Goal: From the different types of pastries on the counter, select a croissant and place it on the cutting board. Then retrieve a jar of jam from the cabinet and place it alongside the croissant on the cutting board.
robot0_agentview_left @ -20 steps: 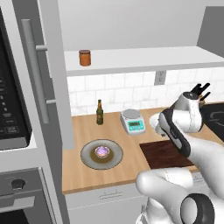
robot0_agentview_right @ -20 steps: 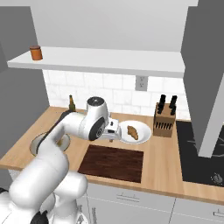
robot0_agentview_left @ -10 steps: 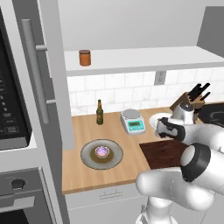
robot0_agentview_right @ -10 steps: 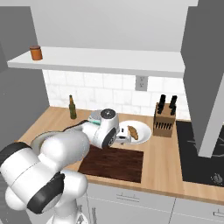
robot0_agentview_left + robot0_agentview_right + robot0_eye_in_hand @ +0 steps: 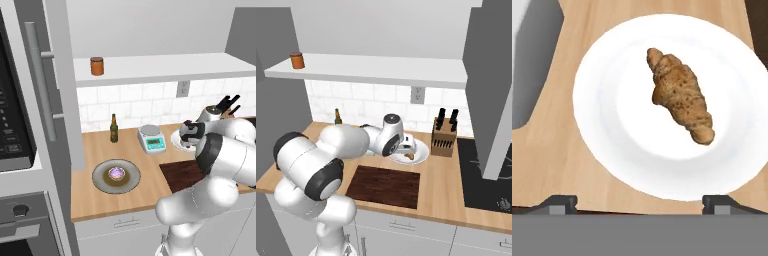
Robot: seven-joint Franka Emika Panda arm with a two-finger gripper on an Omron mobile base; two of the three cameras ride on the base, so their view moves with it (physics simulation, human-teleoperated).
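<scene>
Croissant (image 5: pixel 681 93) lies whole on white plate (image 5: pixel 607 115), whose right rim is cropped.

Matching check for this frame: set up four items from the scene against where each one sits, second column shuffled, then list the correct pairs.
1. golden-tan elongated croissant
2. small orange-brown jar of jam
3. round pastry with pink-purple topping
4. slim dark green-brown bottle

A. on the grey round plate
B. on the white cabinet shelf
C. upright on the light wooden counter, by the tiled wall
D. on the white round plate

Pairs: 1-D, 2-B, 3-A, 4-C
</scene>
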